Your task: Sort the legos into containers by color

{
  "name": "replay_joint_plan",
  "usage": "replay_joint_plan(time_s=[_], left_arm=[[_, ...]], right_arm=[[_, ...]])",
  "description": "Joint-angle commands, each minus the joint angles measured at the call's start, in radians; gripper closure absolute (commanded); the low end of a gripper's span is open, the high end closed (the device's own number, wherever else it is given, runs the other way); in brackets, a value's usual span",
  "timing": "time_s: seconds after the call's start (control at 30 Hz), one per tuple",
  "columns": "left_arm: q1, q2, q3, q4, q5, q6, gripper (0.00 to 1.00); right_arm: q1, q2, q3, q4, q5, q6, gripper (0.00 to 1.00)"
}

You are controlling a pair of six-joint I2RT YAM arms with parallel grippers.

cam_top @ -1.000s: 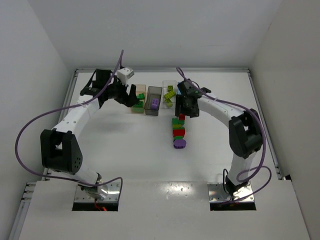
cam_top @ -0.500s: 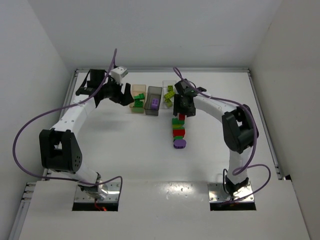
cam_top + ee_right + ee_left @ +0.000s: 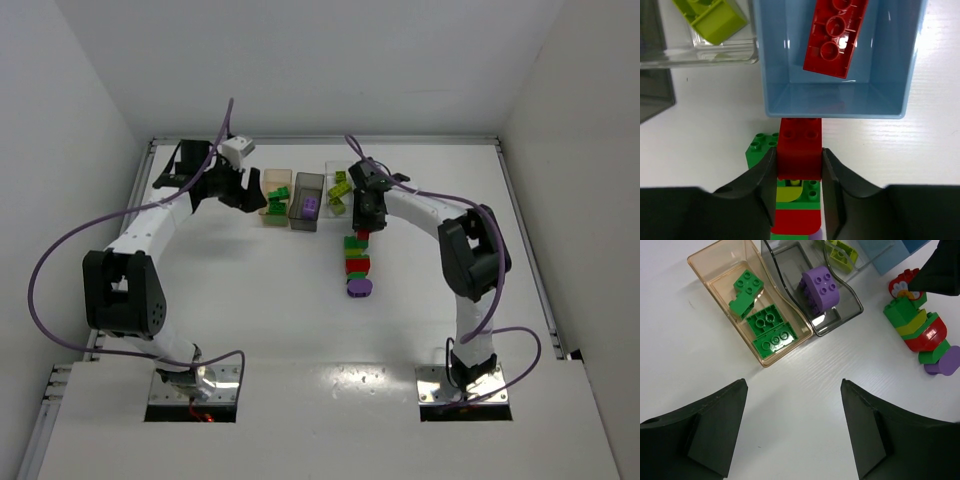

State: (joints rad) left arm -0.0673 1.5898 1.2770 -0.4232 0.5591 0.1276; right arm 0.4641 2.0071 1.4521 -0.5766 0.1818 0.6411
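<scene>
From above, we saw the left gripper [image 3: 243, 190] hanging just left of the row of bins at the far side of the table [image 3: 250, 300]. The right gripper [image 3: 362, 222] was lowered onto the far end of the stack [image 3: 357, 265] of joined legos, which lay on the table just in front of the bins. The row sat near the back edge. Bare tabletop stretched toward the arm bases, so we judged there was more room to draw back toward the near side than toward the far edge.

Through the left wrist camera, the left fingers [image 3: 715, 430] stood spread wide with nothing between them, above bare table beside the tan bin [image 3: 700, 262]. That bin held the dark green bricks [image 3: 762, 322]. The grey bin [image 3: 852, 310] against it held a purple brick [image 3: 822, 287].

Through the right wrist camera, the right gripper's fingers were pinching the top red brick [image 3: 799, 147] by its two sides. It sat on the stack, right up against the near wall of the blue bin [image 3: 840, 100]. That bin already held a long red brick [image 3: 836, 35], and the clear bin [image 3: 715, 55] to its left held a lime brick [image 3: 710, 17].

We judged the sorting partly done, since every bin had at least one piece. The stack of green, yellow-green, red and purple pieces was not yet taken apart. The pinched brick needed to rise over the blue wall, and we thought the pieces under it might lift along with it.
</scene>
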Motion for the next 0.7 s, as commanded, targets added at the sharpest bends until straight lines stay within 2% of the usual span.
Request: replay_joint_plan(time_s=[0.0,0.13,0.2,0.3,0.4,0.43,0.5,0.57,0.6,0.67], left_arm=[[0.012,0.009,0.015,0.027,0.035,0.009,0.18],[0.012,-0.001,0.002,0.027,0.054,0.009,0.18],[0.035,-0.011,-0.008,0.027,0.123,-0.005,0.18],[0.06,-0.039,-0.059,0.027,0.273,-0.045,0.15],[0.083,-0.051,-0.091,0.027,0.422,-0.1,0.12],[0.098,-0.06,-0.1,0.027,0.47,-0.111,0.12],[0.11,-0.05,-0.114,0.027,0.615,-0.144,0.12],[0.119,-0.025,-0.123,0.027,0.72,-0.169,0.12],[0.119,0.005,-0.123,0.027,0.801,-0.181,0.12],[0.119,0.062,-0.111,0.027,0.919,-0.201,0.12]], right_arm=[[-0.01,-0.028,-0.012,0.015,0.015,0.002,0.77],[-0.01,-0.048,-0.012,0.024,0.015,-0.008,0.95],[-0.01,-0.097,-0.012,0.024,-0.019,-0.017,0.99],[0.002,-0.169,-0.012,0.052,-0.097,-0.026,1.0],[0.002,-0.284,-0.044,0.087,-0.241,-0.037,1.0],[-0.013,-0.31,-0.058,0.113,-0.348,-0.072,1.0],[-0.027,-0.384,-0.085,0.151,-0.444,-0.122,1.0],[-0.057,-0.413,-0.097,0.22,-0.598,-0.132,1.0],[-0.083,-0.413,-0.107,0.278,-0.743,-0.12,1.0],[-0.11,-0.404,-0.152,0.383,-0.944,-0.025,1.0]])
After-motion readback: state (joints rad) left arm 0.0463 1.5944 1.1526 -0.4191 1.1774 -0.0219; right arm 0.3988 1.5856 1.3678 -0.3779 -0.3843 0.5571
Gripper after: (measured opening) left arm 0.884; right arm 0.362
